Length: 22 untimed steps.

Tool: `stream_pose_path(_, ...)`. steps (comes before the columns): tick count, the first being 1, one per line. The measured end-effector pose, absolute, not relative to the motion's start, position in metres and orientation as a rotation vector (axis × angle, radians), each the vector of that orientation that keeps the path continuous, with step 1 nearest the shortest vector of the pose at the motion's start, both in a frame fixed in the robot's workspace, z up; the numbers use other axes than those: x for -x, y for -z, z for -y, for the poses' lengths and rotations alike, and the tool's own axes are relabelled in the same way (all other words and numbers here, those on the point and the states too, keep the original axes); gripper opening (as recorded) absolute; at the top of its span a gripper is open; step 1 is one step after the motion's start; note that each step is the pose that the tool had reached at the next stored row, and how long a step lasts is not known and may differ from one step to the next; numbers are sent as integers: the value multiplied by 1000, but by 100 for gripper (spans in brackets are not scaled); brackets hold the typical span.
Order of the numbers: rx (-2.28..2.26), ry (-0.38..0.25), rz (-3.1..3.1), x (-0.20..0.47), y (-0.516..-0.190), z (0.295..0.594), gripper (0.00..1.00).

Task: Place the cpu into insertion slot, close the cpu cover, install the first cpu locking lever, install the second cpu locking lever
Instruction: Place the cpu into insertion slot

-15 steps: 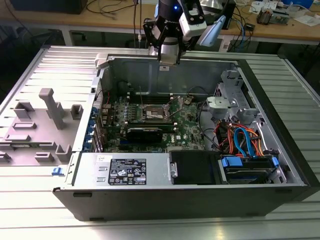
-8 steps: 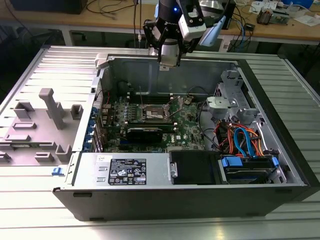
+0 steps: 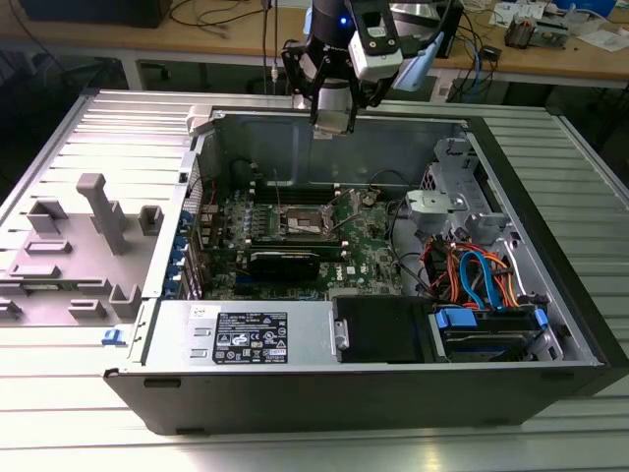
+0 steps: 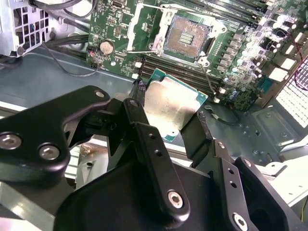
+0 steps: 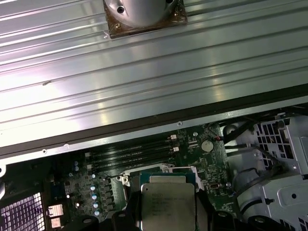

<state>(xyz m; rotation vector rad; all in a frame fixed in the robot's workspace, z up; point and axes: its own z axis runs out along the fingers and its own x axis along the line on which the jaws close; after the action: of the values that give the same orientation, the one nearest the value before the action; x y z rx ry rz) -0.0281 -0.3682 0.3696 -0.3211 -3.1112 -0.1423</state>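
cpu sides: in the second wrist view my gripper's fingers cover two edges of the cpu, held apart from the insertion slot.
cpu end: cut off by the first wrist view's edge.
slot centre: there the cpu hides it from me.
slot detail: too small for me to tell in the exterior view.

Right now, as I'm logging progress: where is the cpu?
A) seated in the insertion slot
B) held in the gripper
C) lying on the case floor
B: the cpu sits clamped in the gripper, and the insertion slot stands empty.
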Motion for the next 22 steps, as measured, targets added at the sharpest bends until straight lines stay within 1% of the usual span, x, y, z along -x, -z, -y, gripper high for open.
stream_pose_path(8,400,143,3104,28,-369,369,55)
stream_pose_path(22,408,143,3104,28,-369,369,55)
